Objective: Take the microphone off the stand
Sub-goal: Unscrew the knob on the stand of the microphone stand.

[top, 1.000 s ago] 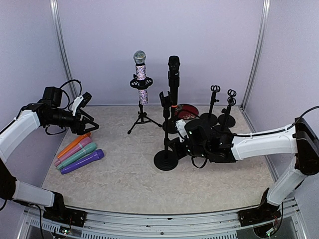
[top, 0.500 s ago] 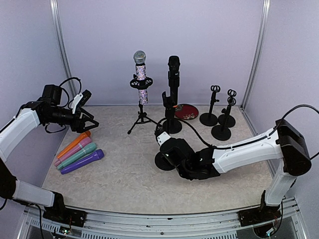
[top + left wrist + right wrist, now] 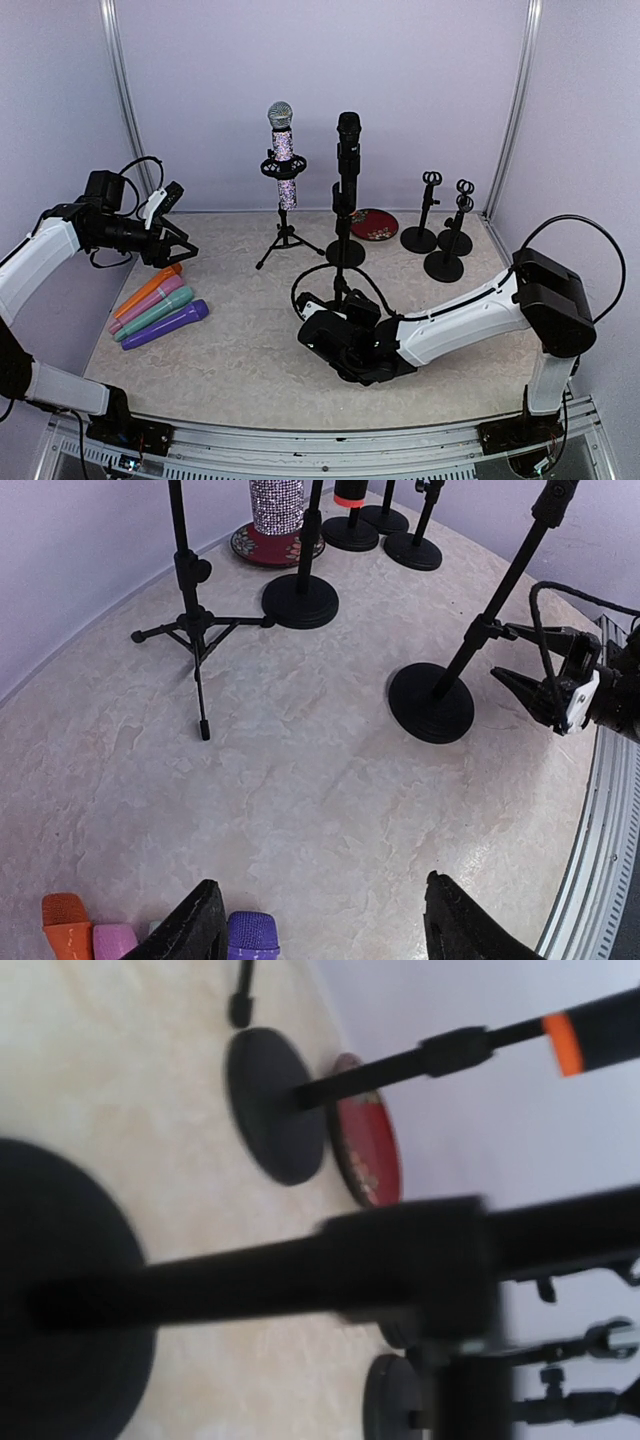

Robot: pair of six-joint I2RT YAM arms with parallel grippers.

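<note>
The black microphone [image 3: 348, 140] stands upright in its round-based stand [image 3: 345, 252] at the back of the tabletop [image 3: 240, 350], well apart from both tools. The right tool [image 3: 512, 655] sits low near the front, jaws parted and empty. Its tips are just beside the pole of an empty stand [image 3: 432, 702], which crosses the right wrist view as a dark blur. The left tool [image 3: 320, 882] hovers at the left, wide and empty, above four coloured microphones [image 3: 160, 305] lying side by side. A glittery microphone [image 3: 284, 150] sits in a tripod stand [image 3: 287, 240] left of the black one.
</note>
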